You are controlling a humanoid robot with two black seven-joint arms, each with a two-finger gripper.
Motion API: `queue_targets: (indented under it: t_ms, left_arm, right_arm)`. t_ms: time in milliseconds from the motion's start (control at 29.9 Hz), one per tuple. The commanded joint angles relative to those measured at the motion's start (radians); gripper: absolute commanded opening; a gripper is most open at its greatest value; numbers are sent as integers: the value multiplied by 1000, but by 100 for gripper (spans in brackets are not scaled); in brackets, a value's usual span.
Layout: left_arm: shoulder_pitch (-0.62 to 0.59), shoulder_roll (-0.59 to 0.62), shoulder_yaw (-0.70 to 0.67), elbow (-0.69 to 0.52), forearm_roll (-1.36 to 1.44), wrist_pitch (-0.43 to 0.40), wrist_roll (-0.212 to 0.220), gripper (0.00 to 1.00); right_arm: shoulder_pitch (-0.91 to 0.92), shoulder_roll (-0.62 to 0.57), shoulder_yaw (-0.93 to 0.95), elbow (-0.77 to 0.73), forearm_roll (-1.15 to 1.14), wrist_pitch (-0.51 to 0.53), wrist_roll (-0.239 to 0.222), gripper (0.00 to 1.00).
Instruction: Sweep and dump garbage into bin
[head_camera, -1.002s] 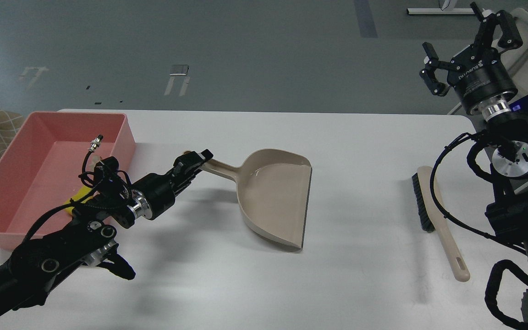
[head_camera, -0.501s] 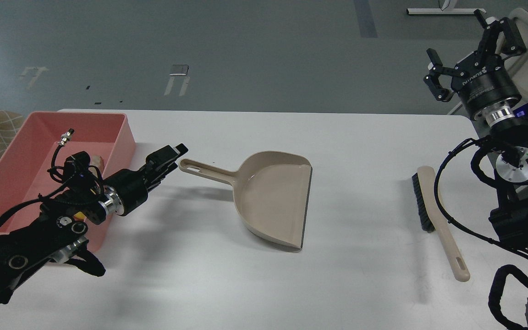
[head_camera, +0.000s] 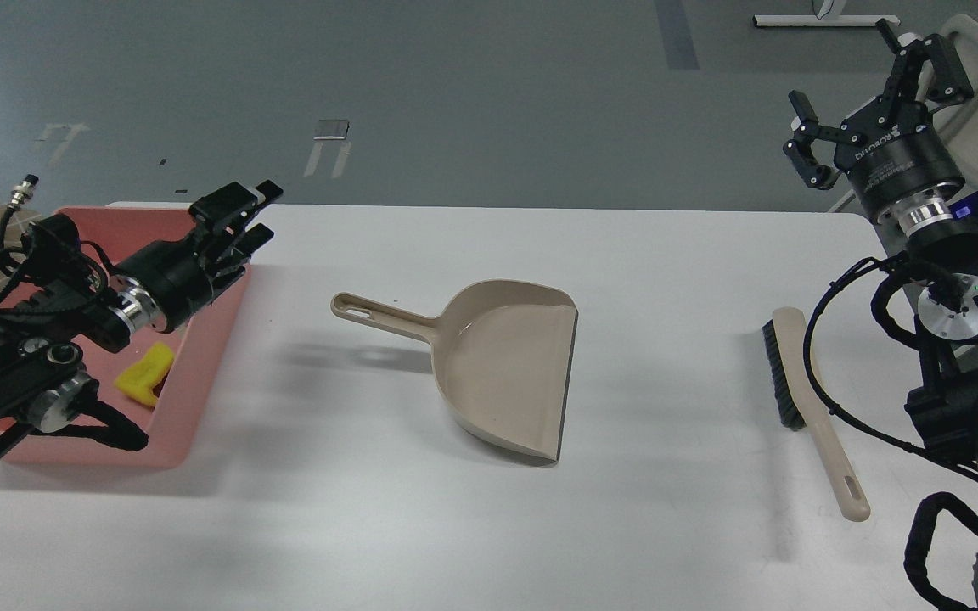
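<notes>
Both our grippers are empty and parted — left gripper (head_camera: 244, 210) has released the dustpan (head_camera: 502, 365), right gripper (head_camera: 867, 98) raised; sponge piece (head_camera: 144, 374) in the bin (head_camera: 192, 399) — done, we judge.

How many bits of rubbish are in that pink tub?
1 visible: a yellow sponge piece lying in the pink tub, near its right wall. The left arm covers much of the tub, so another may be hidden.

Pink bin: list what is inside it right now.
Inside the pink bin one yellow sponge piece lies near its right wall. The left arm and left gripper cover much of the floor, so nothing else can be confirmed.
</notes>
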Motion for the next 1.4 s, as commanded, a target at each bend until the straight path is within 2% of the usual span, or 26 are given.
queue_targets:
  t_ms: [0,167,301,434,501,635,969,1102,1370]
  left_arm:
    - [-2,-9,-82,41,-51,-1,-5,87]
    - [-5,-144,-230,88,-122,2,-57,91]
    - [-22,-242,-316,169,-140,-1,-52,92]
    - [-142,-339,-333,358,-154,-27,-49,94]
    - [-227,-398,-334,490,-194,-108,-51,94]
    - [-297,-455,-333,603,-299,-154,-49,94]
    - [-308,-567,-324,616,-340,-149,-57,96]
    - [-309,-572,-324,613,-340,-143,-59,96]
    - [-312,-571,-314,613,-340,-140,-57,96]
  right_arm:
    - [20,8,-15,-1,-1,0,0,100]
    - [73,40,-34,-12,-1,-2,9,100]
    - [107,63,-37,-15,-1,-2,12,100]
    - [118,80,-39,0,-1,-1,10,100]
    - [130,72,-39,-7,-1,-2,10,100]
    - [139,71,-20,-20,7,-18,9,100]
    - [138,81,-39,-76,146,-33,-9,100]
    - [175,86,-49,-124,142,-52,10,100]
    - [184,80,-117,-193,143,-41,12,100]
